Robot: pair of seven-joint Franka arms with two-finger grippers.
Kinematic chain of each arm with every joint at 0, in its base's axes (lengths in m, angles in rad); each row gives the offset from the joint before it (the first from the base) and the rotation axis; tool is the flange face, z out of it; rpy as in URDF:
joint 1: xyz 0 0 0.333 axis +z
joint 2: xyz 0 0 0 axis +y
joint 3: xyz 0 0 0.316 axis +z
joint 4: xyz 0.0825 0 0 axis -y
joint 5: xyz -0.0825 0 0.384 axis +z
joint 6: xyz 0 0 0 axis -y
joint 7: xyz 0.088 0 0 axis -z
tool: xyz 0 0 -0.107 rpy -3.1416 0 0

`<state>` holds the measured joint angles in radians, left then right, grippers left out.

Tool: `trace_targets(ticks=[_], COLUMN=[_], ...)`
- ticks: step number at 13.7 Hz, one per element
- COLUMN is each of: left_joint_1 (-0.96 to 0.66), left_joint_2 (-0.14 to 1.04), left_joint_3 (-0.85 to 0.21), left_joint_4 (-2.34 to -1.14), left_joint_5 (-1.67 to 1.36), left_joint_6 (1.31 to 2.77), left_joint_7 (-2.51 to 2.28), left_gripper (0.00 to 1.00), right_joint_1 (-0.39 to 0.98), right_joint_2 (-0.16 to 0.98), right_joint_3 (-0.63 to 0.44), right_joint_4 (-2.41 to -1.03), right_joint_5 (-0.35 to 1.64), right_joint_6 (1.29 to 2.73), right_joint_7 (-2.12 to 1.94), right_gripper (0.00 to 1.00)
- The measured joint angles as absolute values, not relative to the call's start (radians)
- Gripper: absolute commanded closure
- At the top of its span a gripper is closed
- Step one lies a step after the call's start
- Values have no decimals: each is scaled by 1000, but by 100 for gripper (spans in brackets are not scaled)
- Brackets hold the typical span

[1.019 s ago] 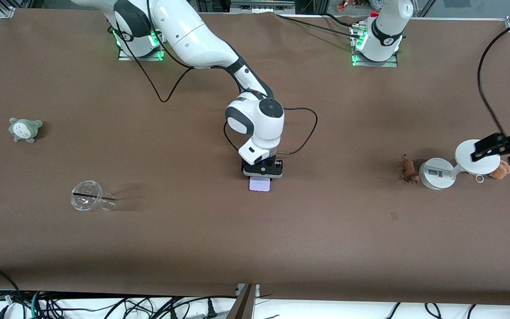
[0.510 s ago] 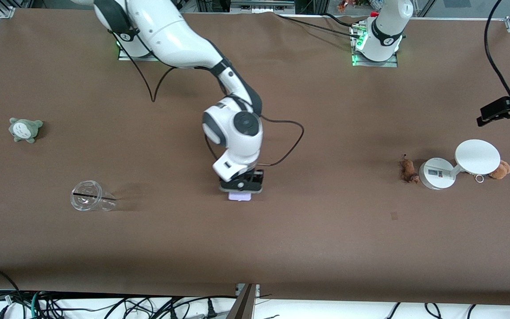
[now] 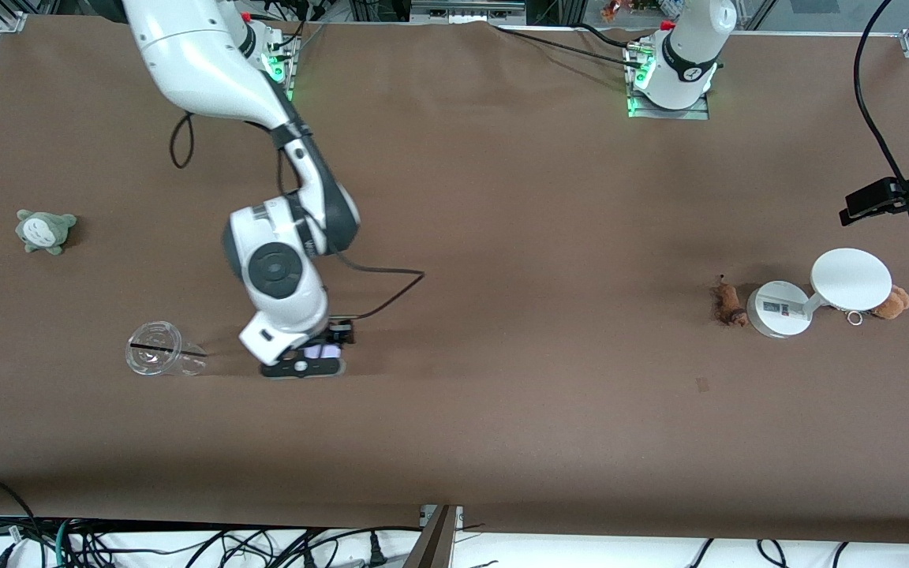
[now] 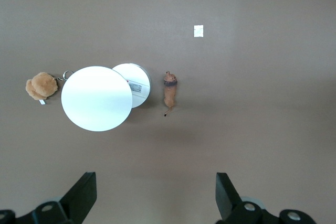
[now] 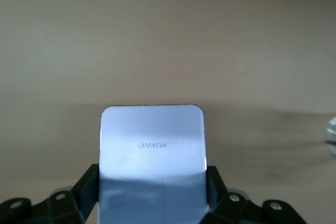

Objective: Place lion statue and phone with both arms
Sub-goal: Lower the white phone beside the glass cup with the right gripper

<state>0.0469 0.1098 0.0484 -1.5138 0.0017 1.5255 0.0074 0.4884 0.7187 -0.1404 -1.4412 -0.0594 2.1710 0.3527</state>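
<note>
The phone [image 5: 152, 150], a pale lavender rectangle with a faint mark, is held between the fingers of my right gripper [image 5: 152, 195]. In the front view that gripper [image 3: 302, 364] is low over the table beside a clear cup, and only a sliver of the phone [image 3: 322, 350] shows. The lion statue [image 3: 728, 304], small and reddish-brown, lies on the table beside the white stand's base; it also shows in the left wrist view [image 4: 169, 90]. My left gripper [image 3: 865, 203] is open and empty, high over the table by the stand; its jaws [image 4: 155, 195] stand wide apart.
A white stand with round base [image 3: 776, 309] and disc [image 3: 851, 278] stands toward the left arm's end, an orange-brown plush [image 3: 892, 302] beside it. A clear cup [image 3: 158, 359] stands upright near the right gripper. A grey-green plush [image 3: 44, 230] lies toward the right arm's end.
My right arm has carried the phone from the table's middle toward the right arm's end, up to the cup. My left gripper has moved off the stand's disc and risen.
</note>
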Motion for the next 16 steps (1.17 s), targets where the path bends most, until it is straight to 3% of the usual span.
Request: trace_targets(ticks=[5,12,16], left_joint_1=[43,42,42], left_joint_2=[117,117,117], left_joint_3=[45,42,42], left_joint_4=[-1514,-1514,-1514], left_joint_5=[2,2,2], left_joint_6=[1526,1526,1526], left_joint_7=[6,6,5], left_gripper=[0,0,0], right_joint_1=[390,347,351], right_joint_2=[697,702,715], right_joint_3=[-139,-101,-88], right_joint_4=[-1618,-1647,-1678], right_joint_5=[-35,61,61], right_joint_6=[2361,2406,2465], right_joint_7=[269,228,222], right_gripper=[23,21,14])
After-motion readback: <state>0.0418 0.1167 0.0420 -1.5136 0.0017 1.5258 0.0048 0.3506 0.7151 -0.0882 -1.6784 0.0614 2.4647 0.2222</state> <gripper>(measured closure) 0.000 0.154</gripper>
